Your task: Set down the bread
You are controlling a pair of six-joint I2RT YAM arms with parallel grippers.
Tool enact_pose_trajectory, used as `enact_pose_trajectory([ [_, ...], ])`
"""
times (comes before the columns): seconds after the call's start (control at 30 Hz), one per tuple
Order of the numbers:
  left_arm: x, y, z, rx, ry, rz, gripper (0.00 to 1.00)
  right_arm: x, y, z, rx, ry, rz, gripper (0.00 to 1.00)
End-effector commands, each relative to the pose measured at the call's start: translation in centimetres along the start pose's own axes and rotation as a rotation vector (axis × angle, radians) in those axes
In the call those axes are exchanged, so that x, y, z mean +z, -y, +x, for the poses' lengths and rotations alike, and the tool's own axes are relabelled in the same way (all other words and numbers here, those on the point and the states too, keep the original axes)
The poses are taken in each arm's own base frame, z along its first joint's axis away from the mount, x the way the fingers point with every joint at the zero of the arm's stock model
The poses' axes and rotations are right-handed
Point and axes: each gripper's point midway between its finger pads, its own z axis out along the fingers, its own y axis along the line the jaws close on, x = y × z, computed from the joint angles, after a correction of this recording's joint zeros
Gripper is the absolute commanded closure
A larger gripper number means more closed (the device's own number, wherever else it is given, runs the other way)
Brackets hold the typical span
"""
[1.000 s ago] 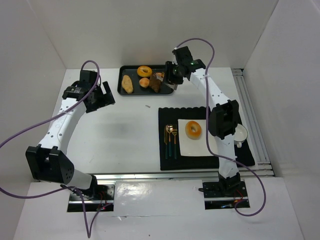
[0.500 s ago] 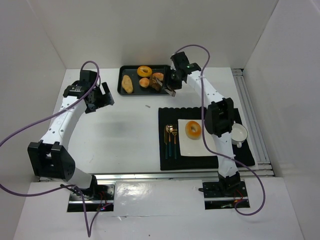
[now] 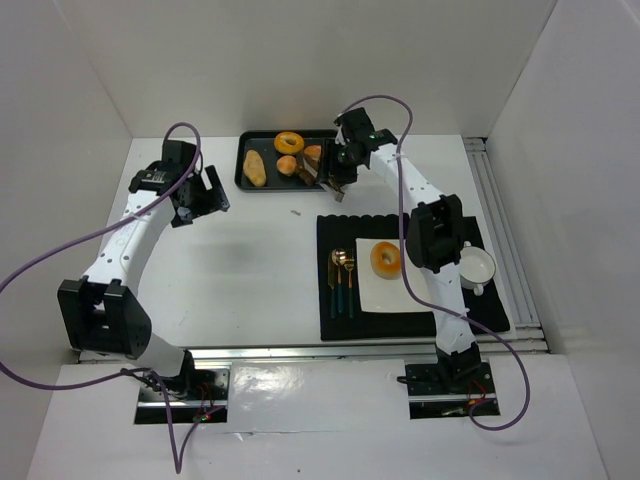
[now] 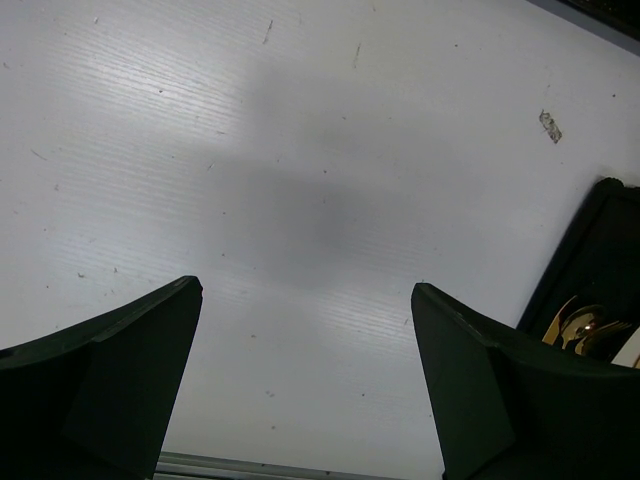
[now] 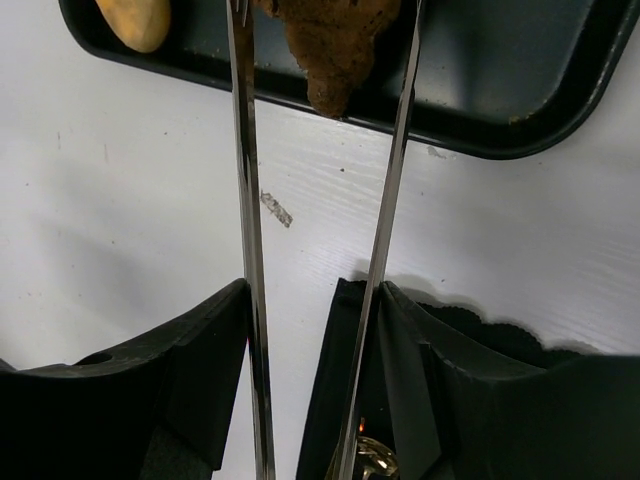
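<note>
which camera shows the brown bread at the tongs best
The right wrist view: the brown bread sits close up between the tongs arms at the rim of the black tray. The top external view shows it only as a small dark piece on the tray. The left wrist view misses it.

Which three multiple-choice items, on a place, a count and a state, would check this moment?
1. The cup stands:
A. right of the plate, on the mat
B. behind the arms' bases
C. at the far left wall

2. Ring doughnuts in view:
A. one
B. two
C. four

3. The left gripper is:
A. open and empty
B. shut on a roll
C. holding tongs

Key:
1 A: the top view shows it at the plate's right edge, on the mat.
2 B: one lies on the tray, one on the plate.
3 A: its wrist view shows the jaws wide apart with nothing between.
</note>
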Motion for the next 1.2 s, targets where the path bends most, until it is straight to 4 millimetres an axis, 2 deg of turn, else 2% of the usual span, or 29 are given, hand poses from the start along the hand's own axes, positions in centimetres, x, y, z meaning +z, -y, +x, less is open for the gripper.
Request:
enact_pose_trajectory([
  [0.0, 0.2, 0.1, -0.8, 0.006, 0.011, -0.002, 0.00, 0.2, -1.8, -0.4, -0.029, 0.019, -0.064, 0.40],
  [0.13, 0.2, 0.3, -0.7, 0.006, 0.006, 0.008, 0.00, 0.4, -0.7, -0.5, -0.027, 0.041, -0.007, 0.40],
  [0.23, 0.2, 0.3, -0.7, 0.006, 0.006, 0.008, 0.00, 1.1, 1.0, 0.1, -0.017, 0.013, 0.043, 0.39],
  [0.27, 0.2, 0.4, -0.9, 0.005, 0.014, 0.012, 0.00, 0.5, 0.9, -0.3, -0.021, 0.031, 0.045, 0.39],
  [0.33, 0.2, 0.4, -0.9, 0.005, 0.014, 0.012, 0.00, 1.0, 1.6, 0.7, -0.016, 0.015, 0.064, 0.37],
  [0.37, 0.2, 0.4, -0.9, 0.005, 0.014, 0.012, 0.00, 0.6, 1.3, 0.4, -0.018, 0.025, 0.060, 0.35],
  [0.43, 0.4, 0.4, -0.5, 0.006, 0.001, 0.018, 0.00, 0.6, 2.1, 0.5, -0.007, 0.018, 0.070, 0.35],
  [0.53, 0.4, 0.4, -0.5, 0.006, 0.001, 0.018, 0.00, 0.9, 2.3, 1.3, -0.003, -0.004, 0.067, 0.35],
  [0.67, 0.2, 0.3, -0.4, 0.006, 0.002, 0.018, 0.00, 0.1, 1.3, 0.9, -0.007, 0.001, 0.027, 0.35],
  [0.8, -0.1, 0.4, -0.5, 0.005, 0.010, 0.022, 0.00, -1.9, -0.2, -0.2, -0.020, 0.036, -0.009, 0.36],
  [0.87, -0.1, 0.4, -0.5, 0.005, 0.010, 0.022, 0.00, -2.4, -0.2, 0.2, -0.019, 0.032, -0.007, 0.36],
  [0.9, -0.1, 0.4, -0.5, 0.005, 0.010, 0.022, 0.00, -3.4, -0.5, -0.4, -0.024, 0.057, -0.004, 0.36],
  [0.97, -0.1, 0.4, -0.5, 0.005, 0.010, 0.022, 0.00, -3.6, -0.6, -0.6, -0.027, 0.065, -0.007, 0.36],
  [1.03, -0.1, 0.4, -0.5, 0.005, 0.010, 0.022, 0.00, -5.4, -1.2, -2.0, -0.031, 0.106, -0.017, 0.36],
  [1.17, -0.1, 0.4, -0.5, 0.005, 0.010, 0.022, 0.00, -6.9, -1.3, -3.2, -0.032, 0.144, -0.014, 0.36],
])
